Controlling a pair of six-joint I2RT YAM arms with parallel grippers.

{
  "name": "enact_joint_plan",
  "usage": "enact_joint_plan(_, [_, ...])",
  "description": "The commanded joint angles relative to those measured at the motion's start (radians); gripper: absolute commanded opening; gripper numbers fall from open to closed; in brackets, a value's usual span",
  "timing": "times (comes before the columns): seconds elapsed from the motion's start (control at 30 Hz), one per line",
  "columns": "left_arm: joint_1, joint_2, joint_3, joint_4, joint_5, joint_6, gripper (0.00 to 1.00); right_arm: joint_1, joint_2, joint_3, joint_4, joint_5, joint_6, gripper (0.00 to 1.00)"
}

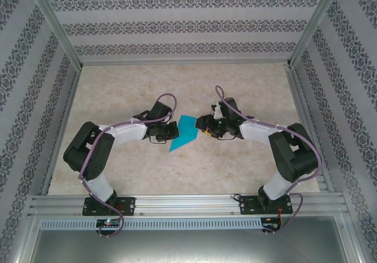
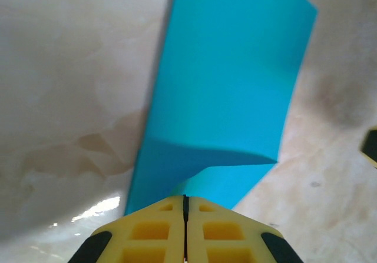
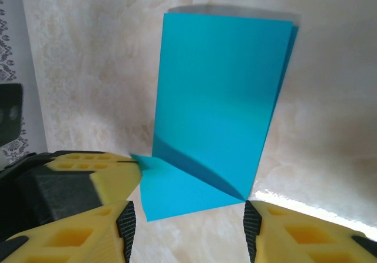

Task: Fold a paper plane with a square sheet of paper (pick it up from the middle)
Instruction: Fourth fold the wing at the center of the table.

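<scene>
One square sheet of paper (image 1: 187, 132), teal-blue and folded over on itself, is being seen at the centre of the top frame, lying on the pale marbled worktop (image 1: 177, 86) between two claws. The left claw (image 2: 184, 199) is being pressed together at the bottom of the left wrist frame, with the sheet's raised near edge being pinched at its yellow tips. The right claw (image 3: 189, 222) is being held apart at the bottom of the right wrist frame, with a lifted corner of the sheet just beside the finger at lower left.
</scene>
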Motion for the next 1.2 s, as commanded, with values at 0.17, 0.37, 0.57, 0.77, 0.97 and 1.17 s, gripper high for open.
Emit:
enact_joint_plan(0.17, [-0.007,0.061,0.013,-0.029,-0.052,0.039,0.06,0.047,0.068,0.038,0.022,-0.02,0.059,0.52])
enact_joint_plan(0.37, [-0.007,0.072,0.009,-0.058,-0.08,0.027,0.05,0.063,0.091,0.054,-0.003,-0.003,0.086,0.5])
enact_joint_plan(0.57, [-0.007,0.078,-0.004,-0.06,-0.083,0.015,0.05,0.069,0.108,0.062,-0.031,0.026,0.102,0.49])
enact_joint_plan(0.77, [-0.007,0.083,-0.004,-0.063,-0.087,0.01,0.05,0.072,0.121,0.064,-0.047,0.037,0.105,0.49])
enact_joint_plan(0.97, [-0.007,0.083,-0.006,-0.059,-0.085,0.006,0.04,0.083,0.143,0.084,-0.048,0.026,0.101,0.49])
enact_joint_plan(1.17, [-0.007,0.083,-0.006,-0.058,-0.083,0.007,0.05,0.093,0.156,0.099,-0.046,0.013,0.091,0.45])
